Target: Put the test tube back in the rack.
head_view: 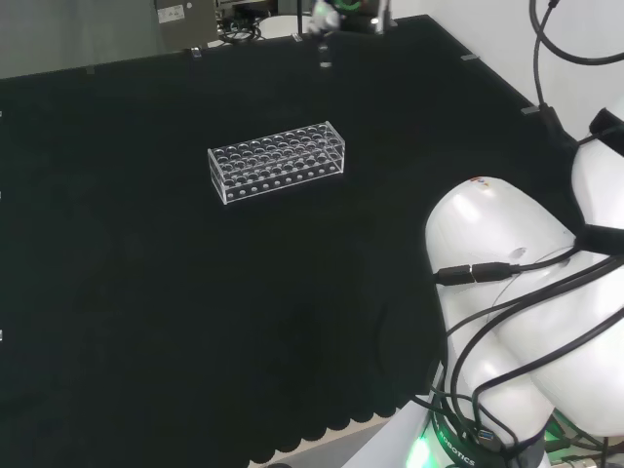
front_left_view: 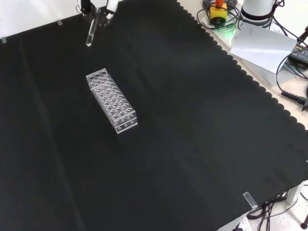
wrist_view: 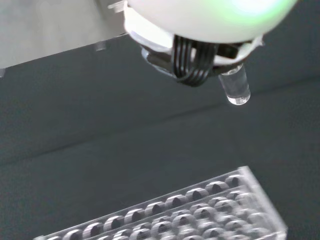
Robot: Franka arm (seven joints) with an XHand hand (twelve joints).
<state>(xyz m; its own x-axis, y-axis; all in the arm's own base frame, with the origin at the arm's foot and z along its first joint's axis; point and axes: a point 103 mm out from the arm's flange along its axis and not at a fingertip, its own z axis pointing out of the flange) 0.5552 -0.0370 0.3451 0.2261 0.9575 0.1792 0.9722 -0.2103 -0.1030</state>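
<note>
a: test tube (front_left_view: 90, 33) is up in the air at the top of the front view, hanging close to upright, clear of the counter (front_left_view: 192, 144). the robot hand (front_left_view: 98, 6) has its fingers pinched round the tube's upper end.

b: and the rack (front_left_view: 111, 100)?

a: sitting on the black cloth, nearer the camera in that view and well apart from the tube. from the wrist you see the tube's rounded bottom (wrist_view: 236, 90) poking out below the palm, with the rack's (wrist_view: 190, 212) rows of holes beneath it.

b: how's it going to handle?

a: my guess: light, stiff, smooth glass or plastic, so slippery and breakable. the hold near the top looks right, it leaves the lower length free to enter a hole.

b: risk?

a: any tilt and the tip catches a hole's rim. the clear rack looks light too, so a knock could shift it.
</note>
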